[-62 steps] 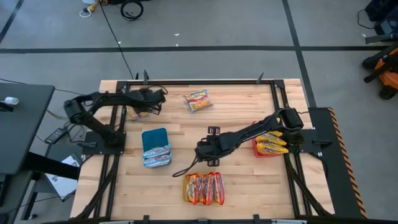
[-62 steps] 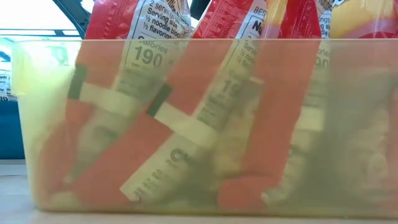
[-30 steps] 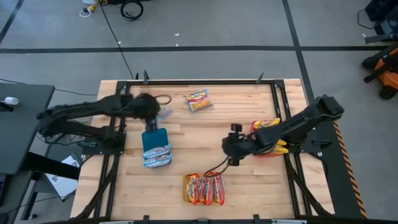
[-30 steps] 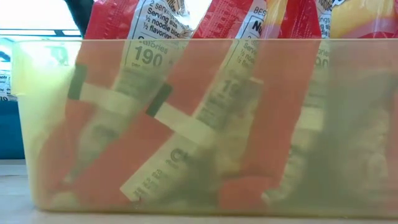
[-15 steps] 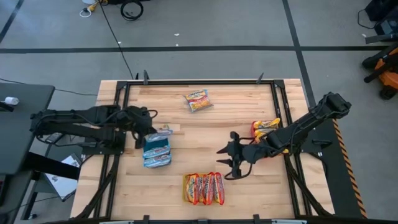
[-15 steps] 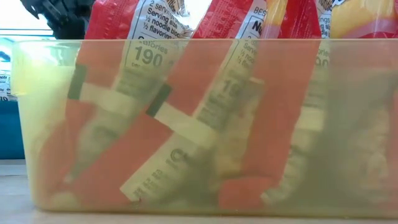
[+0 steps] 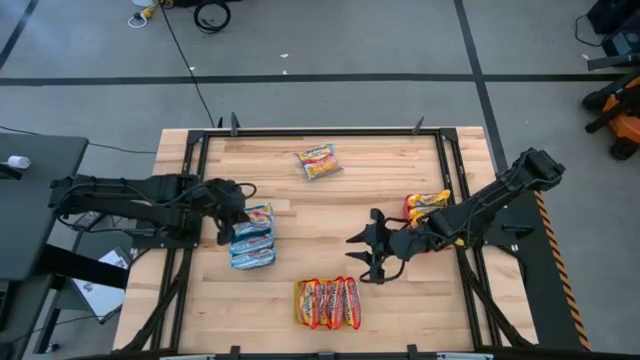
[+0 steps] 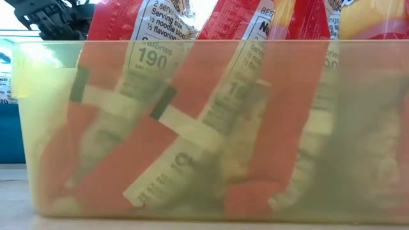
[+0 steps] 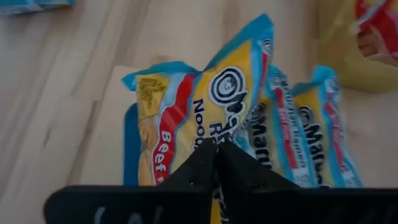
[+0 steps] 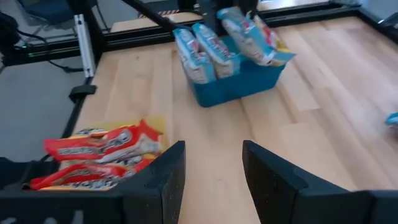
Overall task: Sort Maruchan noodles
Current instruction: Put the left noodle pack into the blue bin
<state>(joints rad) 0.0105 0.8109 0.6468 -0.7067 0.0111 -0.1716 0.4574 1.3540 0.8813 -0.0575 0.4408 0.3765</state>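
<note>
You're mid-drop: the left gripper (image 7: 236, 212) has its fingers pinched on a blue-edged noodle packet (image 9: 205, 118) over the blue tray (image 7: 250, 262) at the counter's left, so release next, while the right gripper (image 7: 372, 256) waits empty, fingers apart.

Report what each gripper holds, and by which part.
Left gripper pinches the edge of a blue-trimmed noodle packet over the blue tray. Right gripper is open, holding nothing.
</note>
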